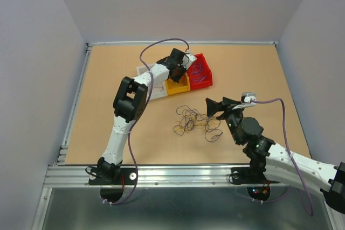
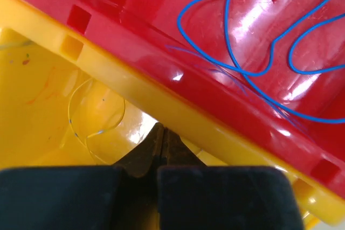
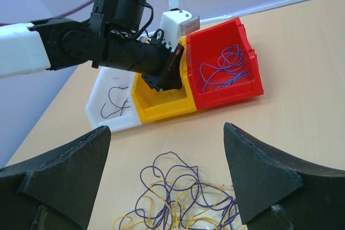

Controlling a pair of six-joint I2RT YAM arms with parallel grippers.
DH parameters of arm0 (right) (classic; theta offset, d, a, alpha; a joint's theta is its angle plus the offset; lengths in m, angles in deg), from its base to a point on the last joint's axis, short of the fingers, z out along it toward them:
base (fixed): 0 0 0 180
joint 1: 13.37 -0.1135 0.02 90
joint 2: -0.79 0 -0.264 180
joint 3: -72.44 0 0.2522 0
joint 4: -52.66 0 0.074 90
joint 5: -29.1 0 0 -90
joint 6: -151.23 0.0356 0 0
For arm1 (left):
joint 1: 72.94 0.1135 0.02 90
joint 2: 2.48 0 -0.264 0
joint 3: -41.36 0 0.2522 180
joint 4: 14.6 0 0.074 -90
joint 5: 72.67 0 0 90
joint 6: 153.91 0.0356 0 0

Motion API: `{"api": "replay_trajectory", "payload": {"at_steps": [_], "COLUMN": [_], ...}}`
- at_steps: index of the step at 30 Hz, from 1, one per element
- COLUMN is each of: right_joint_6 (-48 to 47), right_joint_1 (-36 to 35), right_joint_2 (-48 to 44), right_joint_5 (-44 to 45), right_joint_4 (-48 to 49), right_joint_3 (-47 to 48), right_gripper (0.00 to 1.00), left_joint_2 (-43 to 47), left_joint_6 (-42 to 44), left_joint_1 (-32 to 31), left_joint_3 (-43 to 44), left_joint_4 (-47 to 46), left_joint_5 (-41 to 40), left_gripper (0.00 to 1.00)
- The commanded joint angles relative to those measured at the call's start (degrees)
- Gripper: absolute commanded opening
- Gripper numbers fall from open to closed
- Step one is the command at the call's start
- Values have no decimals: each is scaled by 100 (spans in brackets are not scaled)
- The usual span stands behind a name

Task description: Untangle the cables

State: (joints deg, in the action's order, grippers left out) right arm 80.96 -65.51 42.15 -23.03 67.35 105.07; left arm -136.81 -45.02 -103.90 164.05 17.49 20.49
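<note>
The cables (image 1: 197, 122) lie as a loose tangle of thin purple, yellow and dark wires on the table, and also show in the right wrist view (image 3: 178, 200). My right gripper (image 1: 218, 105) is open and empty, just above and right of the tangle; in its own view (image 3: 167, 181) the fingers (image 3: 64, 176) stand wide either side of the wires. My left gripper (image 1: 182, 72) is shut, its tips (image 2: 160, 133) down inside the yellow bin (image 2: 48, 90). A thin yellow wire loop (image 2: 97, 112) lies on the bin floor beside the tips; whether they pinch it I cannot tell.
Three bins stand in a row at the back: white (image 3: 99, 98) holding a dark wire (image 3: 116, 98), yellow (image 1: 177, 86), and red (image 1: 202, 74) holding a blue wire (image 2: 253, 41). The left arm (image 3: 81, 47) reaches over the white and yellow bins.
</note>
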Motion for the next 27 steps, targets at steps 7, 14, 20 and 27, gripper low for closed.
{"api": "replay_trajectory", "payload": {"at_steps": [7, 14, 20, 27], "right_joint_6": [66, 67, 49, 31], "right_joint_1": [-7, -7, -7, -7], "right_joint_2": [12, 38, 3, -207], "right_joint_5": [19, 28, 37, 177], "right_joint_4": [91, 64, 12, -76], "right_joint_3": [46, 81, 90, 81], "right_gripper": [90, 90, 90, 90], "left_joint_2": [1434, 2638, 3447, 4211], "left_joint_6": [-316, -97, 61, 1080], "left_joint_1": [37, 29, -33, -919], "left_joint_3": [-1197, -2304, -2885, -3640], "left_joint_4": [-602, -1103, -1200, -1050], "left_joint_5": [114, 659, 905, 1257], "left_gripper": [42, 73, 75, 74]}}
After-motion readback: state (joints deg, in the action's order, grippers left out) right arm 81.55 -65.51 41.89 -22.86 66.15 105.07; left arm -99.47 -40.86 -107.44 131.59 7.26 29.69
